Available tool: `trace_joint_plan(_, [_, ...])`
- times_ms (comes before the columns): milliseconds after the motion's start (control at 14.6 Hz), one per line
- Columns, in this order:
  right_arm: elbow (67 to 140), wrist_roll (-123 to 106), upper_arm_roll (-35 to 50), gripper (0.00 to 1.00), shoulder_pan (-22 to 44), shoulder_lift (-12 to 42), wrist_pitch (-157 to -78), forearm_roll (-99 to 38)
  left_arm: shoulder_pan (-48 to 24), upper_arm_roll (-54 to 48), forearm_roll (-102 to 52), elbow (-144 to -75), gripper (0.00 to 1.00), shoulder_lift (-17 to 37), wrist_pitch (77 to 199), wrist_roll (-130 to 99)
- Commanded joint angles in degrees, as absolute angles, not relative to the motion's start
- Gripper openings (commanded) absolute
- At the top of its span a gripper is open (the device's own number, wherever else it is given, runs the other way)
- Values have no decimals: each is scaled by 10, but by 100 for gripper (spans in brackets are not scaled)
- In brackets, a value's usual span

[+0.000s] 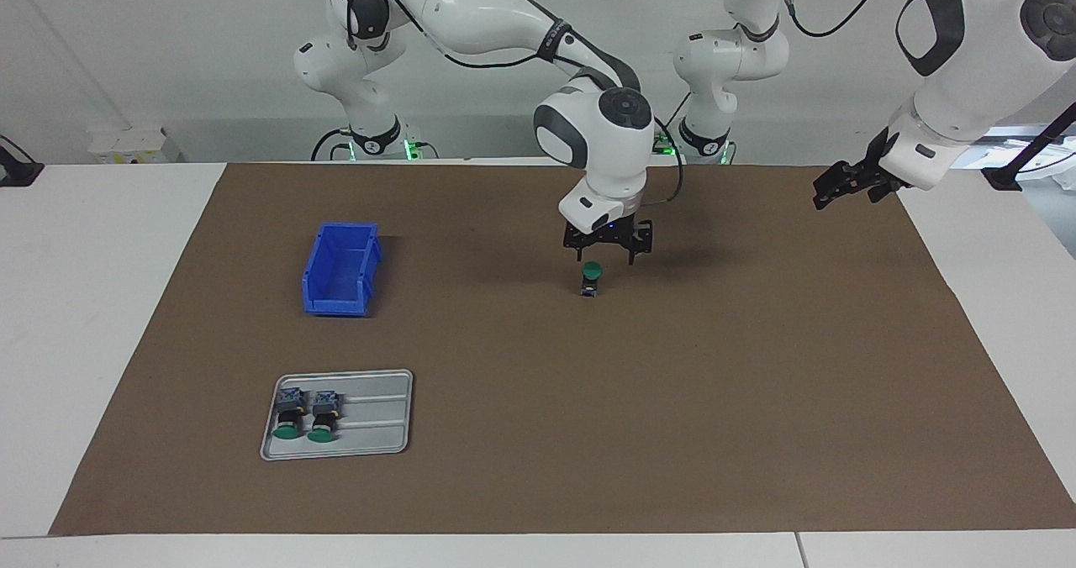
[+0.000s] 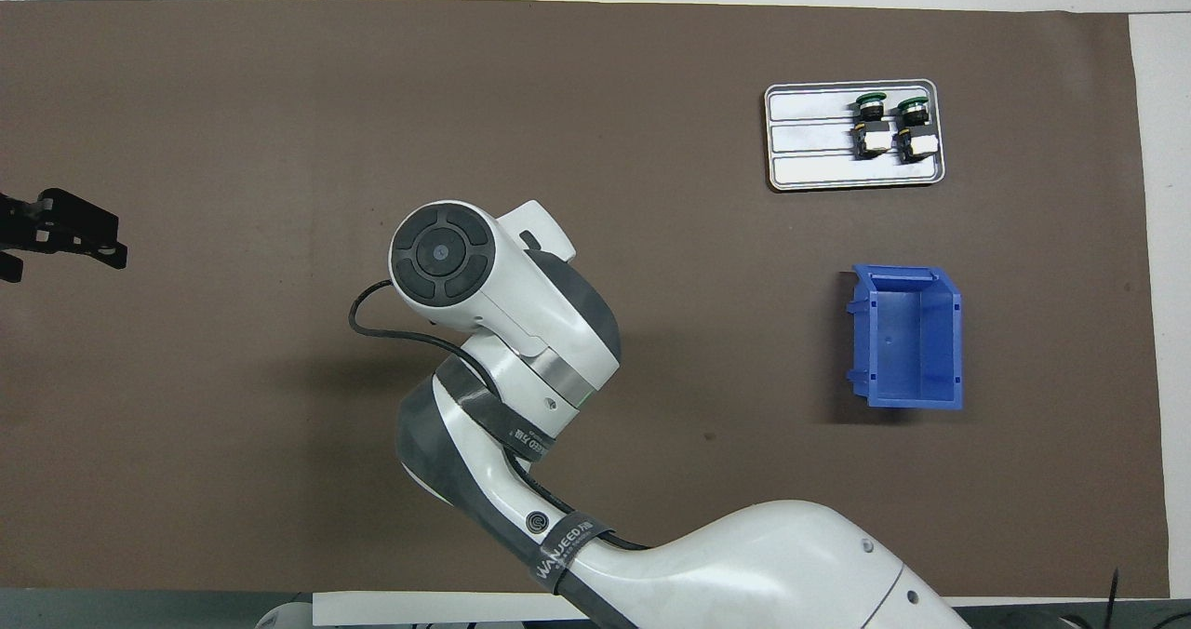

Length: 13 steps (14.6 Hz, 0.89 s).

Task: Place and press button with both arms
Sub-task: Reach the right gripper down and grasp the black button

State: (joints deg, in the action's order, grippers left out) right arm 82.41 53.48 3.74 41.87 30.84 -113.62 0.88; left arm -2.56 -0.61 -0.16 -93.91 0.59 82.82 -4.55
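Note:
One button [image 1: 592, 279] stands upright on the brown mat [image 1: 538, 433] near the table's middle, green cap up. My right gripper [image 1: 607, 255] hangs just over it, pointing down, with its fingers open and one on each side above the cap. I cannot tell whether they touch it. In the overhead view the right arm's wrist [image 2: 484, 285] hides both that gripper and the button. My left gripper [image 1: 834, 188] waits in the air over the mat's edge at the left arm's end of the table; it also shows in the overhead view [image 2: 58, 231].
A grey tray [image 1: 380, 435] at the right arm's end, farther from the robots, holds two more green-capped buttons [image 1: 290, 417] lying on their sides. An empty blue bin [image 1: 340, 270] stands nearer to the robots than the tray. Both show in the overhead view: tray [image 2: 809, 136], bin [image 2: 907, 336].

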Motion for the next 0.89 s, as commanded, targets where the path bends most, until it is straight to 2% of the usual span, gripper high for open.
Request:
trace_joint_plan(0, [881,538,35,99,419,289,-1178,22,-26,-6,14,-929,100,0,816,-39])
trace_joint_plan(274, [909,539,35,98,421,301,-1231,27,-27,-7,34,-928,100,-1,828,-37])
trace_joint_plan(410, [917,539,35,93,415,301,-1256,28,-26,-7,33,-929,100,-1,842,-38])
trace_joint_plan(547, [935,538,35,84,416,298,-1272,28,-21,-6,32,-932,100,-4,839,-39])
trace_joint_plan(821, [954,536,36,58,416,294,-1285,28,-20,-5,32,-934,100,-8,841,-46])
